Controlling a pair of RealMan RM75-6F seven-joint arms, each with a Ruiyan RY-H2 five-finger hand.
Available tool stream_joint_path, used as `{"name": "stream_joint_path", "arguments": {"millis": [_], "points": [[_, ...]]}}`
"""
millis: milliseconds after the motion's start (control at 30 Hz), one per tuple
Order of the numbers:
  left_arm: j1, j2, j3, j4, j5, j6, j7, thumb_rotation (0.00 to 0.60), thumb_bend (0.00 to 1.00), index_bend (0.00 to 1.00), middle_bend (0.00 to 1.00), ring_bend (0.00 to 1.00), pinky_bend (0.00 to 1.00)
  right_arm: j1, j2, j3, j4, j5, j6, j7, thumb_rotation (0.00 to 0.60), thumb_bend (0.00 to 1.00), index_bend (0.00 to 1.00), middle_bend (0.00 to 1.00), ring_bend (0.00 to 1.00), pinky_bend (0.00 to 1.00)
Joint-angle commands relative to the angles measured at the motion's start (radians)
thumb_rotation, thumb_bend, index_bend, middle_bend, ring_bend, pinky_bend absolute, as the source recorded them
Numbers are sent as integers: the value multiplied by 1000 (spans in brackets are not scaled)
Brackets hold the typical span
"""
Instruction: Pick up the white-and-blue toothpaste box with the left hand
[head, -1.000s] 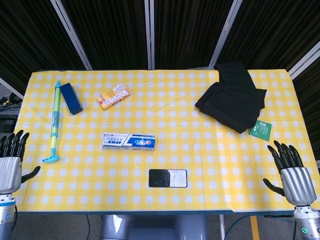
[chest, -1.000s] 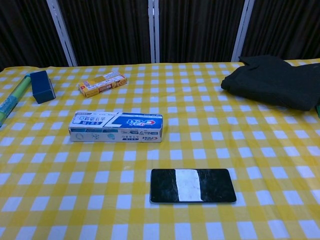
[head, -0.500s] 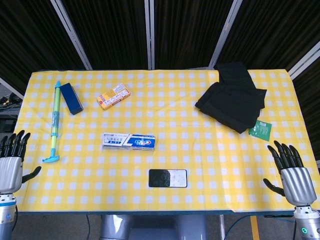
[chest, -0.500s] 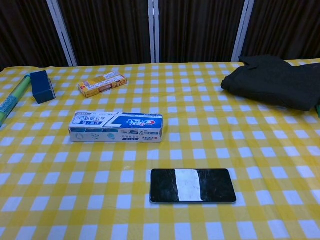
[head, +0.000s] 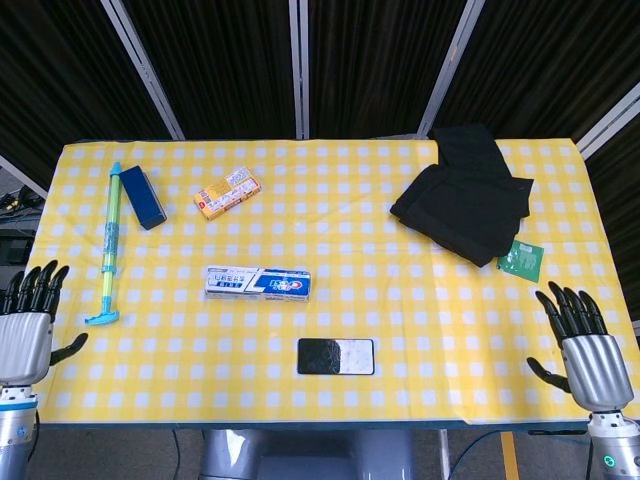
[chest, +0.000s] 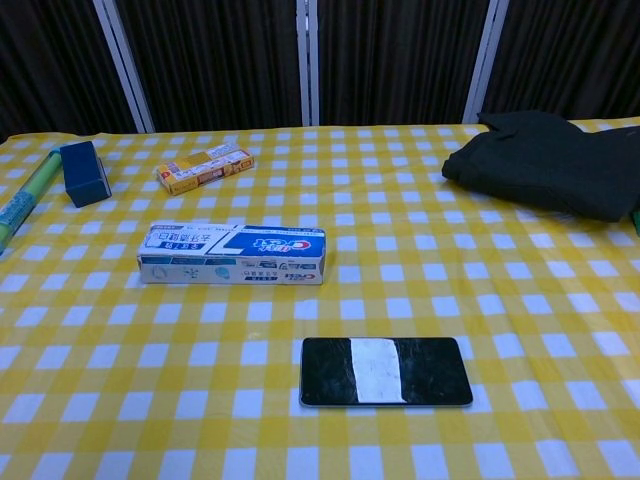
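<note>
The white-and-blue toothpaste box (head: 258, 283) lies flat near the middle of the yellow checked table (head: 320, 200); the chest view shows the box (chest: 232, 254) left of centre. My left hand (head: 27, 328) hovers open, fingers spread, beyond the table's left front corner, well left of the box. At the right front corner my right hand (head: 583, 346) is likewise open and holds nothing. Neither hand appears in the chest view.
A black phone (head: 335, 356) lies in front of the box. A yellow-orange box (head: 227, 193), a dark blue block (head: 142, 197) and a green-blue stick (head: 108, 246) sit at the left. Black cloth (head: 465, 195) and a green packet (head: 521, 258) lie at the right.
My left hand has shifted slightly to the right and a little down. The box and the right hand have not moved.
</note>
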Motion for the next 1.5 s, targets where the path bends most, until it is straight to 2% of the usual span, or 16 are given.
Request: {"name": "stream_joint_path", "arguments": {"millis": [33,300,433,533,633,733,1000,1167,1500], "points": [[-15,9,-10,-14,-2,-15,13,600,137,0,0,0,0,1,0,1,2,4,-3,4,600,52,25,0,0,0],[-141,67,-82,-151,-29,-146,160,600,137,0,0,0,5,0,9,7,1,9,2,34,600,52,26,0,0,0],[-209,76,-110,-213,-89,-244,234,600,138,6,0,0,54,0,15,8,0,12,2,53,600,51,27,0,0,0],[-255,74,-133,-242,-144,-306,272,600,138,51,0,4,103,0,18,9,2,16,1,66,600,52,35,0,0,0],[-394,42,-204,-265,-309,-460,377,600,138,77,0,20,122,-2,31,17,6,33,0,116,600,52,44,0,0,0],[-486,25,-233,-281,-479,-523,484,600,138,86,0,27,122,-2,41,19,11,40,-3,152,600,52,46,0,0,0],[-675,-49,-233,-244,-789,-571,647,600,142,94,0,31,124,0,52,24,23,53,-13,209,600,52,48,0,0,0],[-782,-128,-215,-195,-915,-559,700,600,148,134,6,61,149,2,57,27,32,57,-17,242,600,51,48,0,0,0],[-963,-272,-188,-90,-1119,-546,773,600,152,149,18,68,156,2,66,32,46,72,-25,301,600,51,49,0,0,0]]}}
